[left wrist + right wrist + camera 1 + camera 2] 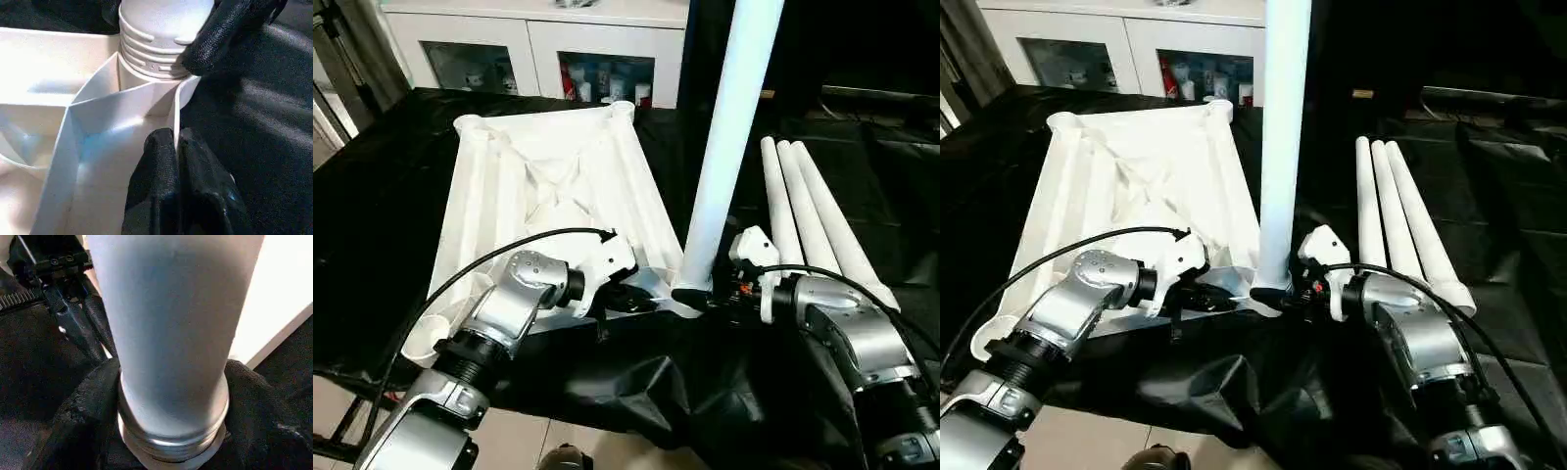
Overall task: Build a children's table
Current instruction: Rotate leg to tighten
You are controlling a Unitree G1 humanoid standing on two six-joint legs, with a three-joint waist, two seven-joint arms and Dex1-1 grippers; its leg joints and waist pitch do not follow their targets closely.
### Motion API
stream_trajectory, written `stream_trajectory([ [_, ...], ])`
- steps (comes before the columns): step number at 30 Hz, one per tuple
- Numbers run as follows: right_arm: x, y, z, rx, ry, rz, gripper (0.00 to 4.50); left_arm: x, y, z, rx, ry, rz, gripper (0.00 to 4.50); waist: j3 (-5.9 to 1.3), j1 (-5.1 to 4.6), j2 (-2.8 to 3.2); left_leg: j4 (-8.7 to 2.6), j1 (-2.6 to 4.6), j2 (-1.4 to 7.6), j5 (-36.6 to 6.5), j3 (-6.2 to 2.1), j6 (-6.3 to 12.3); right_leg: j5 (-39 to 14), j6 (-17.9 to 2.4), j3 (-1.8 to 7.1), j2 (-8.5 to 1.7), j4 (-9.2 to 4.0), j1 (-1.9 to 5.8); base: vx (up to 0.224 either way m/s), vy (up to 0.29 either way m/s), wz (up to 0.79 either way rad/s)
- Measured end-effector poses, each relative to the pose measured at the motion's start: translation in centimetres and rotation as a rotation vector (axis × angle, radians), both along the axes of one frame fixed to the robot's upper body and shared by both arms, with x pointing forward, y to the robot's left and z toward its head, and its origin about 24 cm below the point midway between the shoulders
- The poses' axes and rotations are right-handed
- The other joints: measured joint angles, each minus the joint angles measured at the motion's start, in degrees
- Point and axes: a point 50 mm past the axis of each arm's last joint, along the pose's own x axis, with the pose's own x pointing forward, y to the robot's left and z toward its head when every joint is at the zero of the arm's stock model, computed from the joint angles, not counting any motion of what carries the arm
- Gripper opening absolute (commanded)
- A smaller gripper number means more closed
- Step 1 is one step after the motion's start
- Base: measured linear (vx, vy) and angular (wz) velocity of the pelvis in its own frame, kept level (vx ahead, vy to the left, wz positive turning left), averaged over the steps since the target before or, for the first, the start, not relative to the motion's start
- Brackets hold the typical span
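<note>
On the black cloth: lay the white tabletop (548, 196) upside down, ribbed underside up, long axis running away from the robot.
At the near right corner socket (151, 85): stood one leg (729, 137) upright, long axis vertical, threaded end down in the socket, threads partly exposed, so probably not fully screwed home.
Beside the tabletop, to its right: lay three spare legs (813, 211) flat and touching, side by side, pointing away and fanning slightly.
Progress: judged early; one leg going in, three sockets unfilled.
Left gripper (177, 147): pressed together, pinching the thin edge wall of the tabletop near that corner.
Right gripper (168, 396): spread around the base of the upright leg, fingers (85, 401) touching both sides.
</note>
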Motion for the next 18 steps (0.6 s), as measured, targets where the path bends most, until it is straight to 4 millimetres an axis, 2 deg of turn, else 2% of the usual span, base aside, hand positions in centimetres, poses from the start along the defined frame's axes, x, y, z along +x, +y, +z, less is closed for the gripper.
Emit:
stream_trajectory([
  [5, 0.9, 0.1, -0.6, 0.002, -0.036, -0.210, 2.74, 0.9, -1.9, -0.3, 0.006, -0.050, 0.118, 0.00, -0.15, -0.26, 0.11, 0.16, 0.21, -0.01, 0.0, 0.00, -0.01, 0.1, -0.1, 0.03, -0.02, 0.06, 0.18, 0.000, 0.000, 0.00],
  [8, 2.2, 0.9, -1.3, 0.037, -0.028, -0.420, 2.74, 1.7, -3.4, -0.7, -0.005, -0.050, 0.253, 0.00, -0.19, -0.74, 0.18, 0.15, 0.76, -0.04, 0.0, 0.04, -0.02, -0.1, 0.2, 0.07, -0.04, 0.04, 0.61, 0.000, 0.000, 0.00],
  [10, 3.3, 1.6, -1.4, 0.059, -0.012, -0.588, 2.73, 2.3, -4.9, -0.7, -0.005, -0.051, 0.353, 0.00, -0.20, -1.02, 0.18, 0.15, 0.85, -0.09, 0.0, 0.03, -0.03, -0.1, 0.2, 0.09, -0.08, 0.01, 0.70, 0.000, 0.000, 0.00],
  [12, 3.7, 1.7, -1.4, 0.055, -0.014, -0.649, 2.73, 2.3, -5.9, -0.8, -0.011, -0.049, 0.394, 0.00, -0.24, -1.08, 0.21, 0.13, 0.93, -0.16, 0.0, 0.05, -0.03, -0.1, 0.2, 0.09, -0.18, -0.01, 0.78, 0.000, 0.000, 0.00],
  [17, 4.1, 2.3, -1.3, 0.036, -0.040, -0.687, 2.73, 2.6, -6.1, -0.7, -0.013, -0.050, 0.420, 0.00, -0.27, -1.00, 0.26, -0.08, 0.92, -0.16, 0.0, 0.05, -0.03, -0.1, 0.3, 0.07, -0.17, -0.01, 0.72, 0.000, 0.000, 0.00],
  [18, 4.1, 2.3, -1.3, 0.040, -0.042, -0.688, 3.43, 2.6, -6.1, -0.6, -0.015, -0.047, 0.414, 0.00, -0.27, -1.01, 0.26, -0.11, 0.92, -0.16, 0.0, 0.05, -0.03, -0.1, 0.3, 0.07, -0.17, -0.01, 0.70, 0.000, 0.000, 0.00],
])
